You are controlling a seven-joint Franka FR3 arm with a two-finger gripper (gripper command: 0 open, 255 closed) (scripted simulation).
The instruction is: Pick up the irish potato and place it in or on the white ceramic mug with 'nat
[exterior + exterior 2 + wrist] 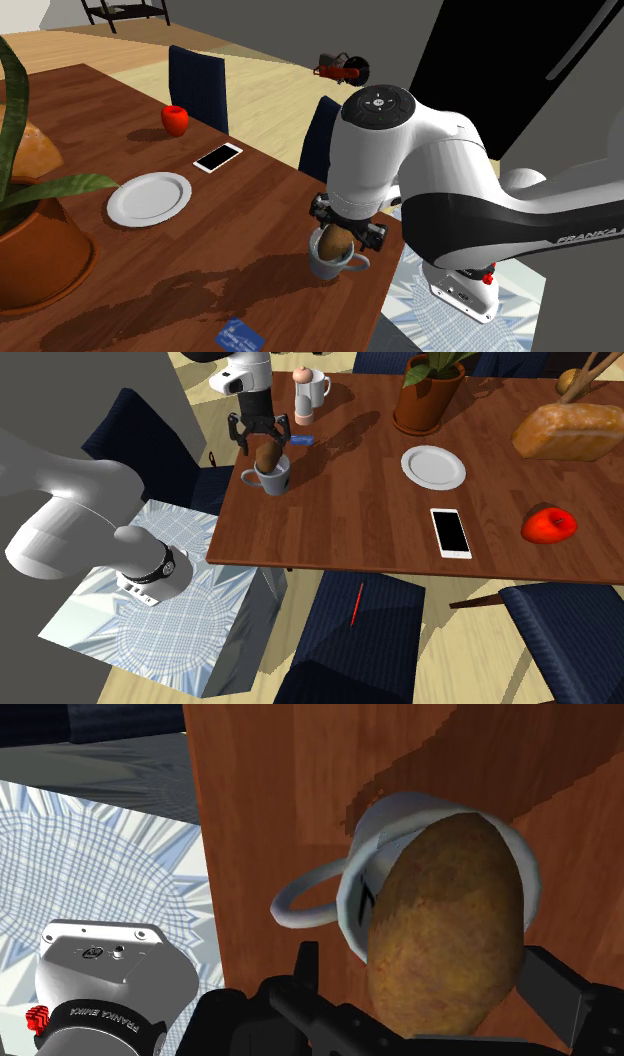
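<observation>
Brown potato [445,929] in mug [420,804], between spread gripper [427,962]

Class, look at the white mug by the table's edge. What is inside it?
A brown potato stands on end in the mug, its top sticking out above the rim. Its lower end and the mug's bottom are hidden.

Rounded white arm [440,170] with dark joint bands, grey FRANKA lettering [590,239], small red knob [488,278], all-black hand [343,238]
</observation>
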